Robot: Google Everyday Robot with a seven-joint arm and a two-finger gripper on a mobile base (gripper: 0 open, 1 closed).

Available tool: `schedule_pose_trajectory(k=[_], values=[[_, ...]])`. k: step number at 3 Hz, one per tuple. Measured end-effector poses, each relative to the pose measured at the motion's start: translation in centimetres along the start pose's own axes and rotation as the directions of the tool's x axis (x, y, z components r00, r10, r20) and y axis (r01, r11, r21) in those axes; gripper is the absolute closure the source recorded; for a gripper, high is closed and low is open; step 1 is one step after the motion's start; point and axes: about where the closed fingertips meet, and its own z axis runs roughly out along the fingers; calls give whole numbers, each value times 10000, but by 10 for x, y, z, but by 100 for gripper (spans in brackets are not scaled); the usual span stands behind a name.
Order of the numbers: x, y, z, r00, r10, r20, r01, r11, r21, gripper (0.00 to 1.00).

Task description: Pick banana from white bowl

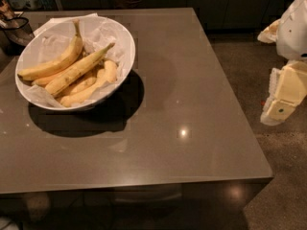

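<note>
The white bowl (128,37) stands on the far left part of a dark grey table (192,104), lined with crinkled white paper. The banana (79,69), long, fairly straight and brown-speckled, lies diagonally across the bowl with its thin stem pointing up right. A more curved, cleaner yellow banana (53,64) lies just left of it. Short pale bananas (92,88) lie under and to the right of it. My gripper (284,99) is on the cream and white arm at the right edge of the view, off the table's right side and far from the bowl.
A dark object with a black rim (13,27) sits at the table's far left corner, behind the bowl. The table's front edge runs near the bottom of the view and its right edge slants toward the arm. Speckled floor (283,186) lies to the right.
</note>
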Motion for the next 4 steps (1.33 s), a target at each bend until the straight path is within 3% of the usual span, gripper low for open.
schedule_pose_trajectory(k=[1,2,3,4], values=[[-3,-1,-1,10000,-41,25,41,10000,48,0],[-24,-15,0,9992,-78,-386,78,10000,19,0],[-59,-37,6,9954,-558,-776,552,9984,-97,0],[-95,-49,8,9859,-1525,-693,1530,9882,19,0]])
